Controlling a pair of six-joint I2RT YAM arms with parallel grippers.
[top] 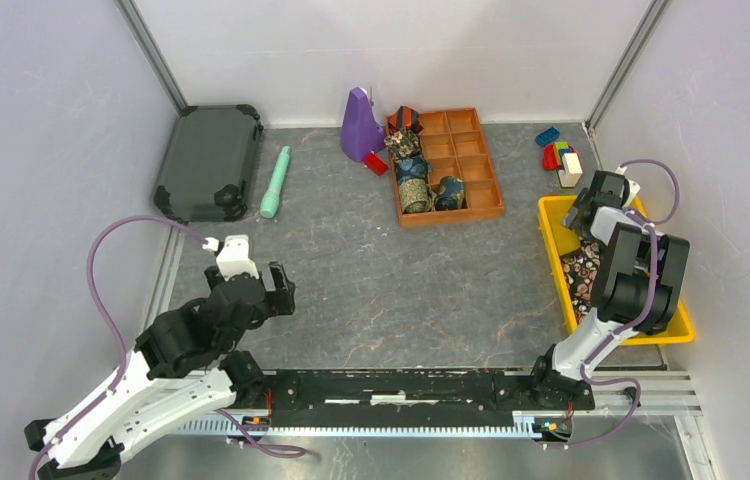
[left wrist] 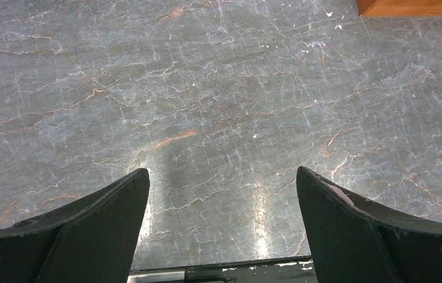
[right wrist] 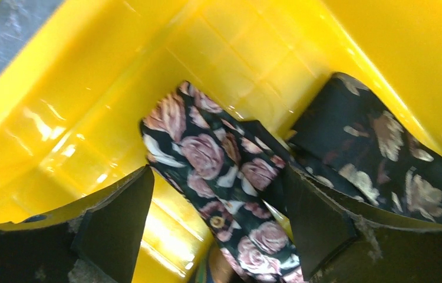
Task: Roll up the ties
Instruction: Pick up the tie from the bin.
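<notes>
- Top view: several rolls (top: 416, 195) stand in the left cells of the wooden tray (top: 478, 168) at the far side of the table (top: 371, 290), and one more is in the next cell; the other cells look empty
- Some dark patterned cloth (top: 581, 272) lies loose in the yellow bin (top: 551, 235) on the right, so I judge that part of the work is done and at least these ties are left to roll
- The right gripper (top: 583, 215) reaches down into the far part of the bin; the left gripper (top: 281, 290) hangs over bare table on the left, well apart from the tray and from the bin
- Left wrist view: both fingers (left wrist: 89, 230) stand wide apart with only the grey table between them, so this claw is released and holds nothing; a corner of the tray shows at the top right
- Right wrist view: a rose tie (right wrist: 207, 153) lies unrolled on the bin floor and runs between the two fingers (right wrist: 118, 218); the claw is spread around it and, as far as I can see, does not pinch it yet
- A second tie (right wrist: 383, 153), with a paler tan pattern, lies just beside the first one against the bin wall, partly behind the right finger
- My judgement is that the step in hand is picking the rose tie out of the bin; after that it must be laid flat on the table, rolled and put into a free cell, and the same for the second one
</notes>
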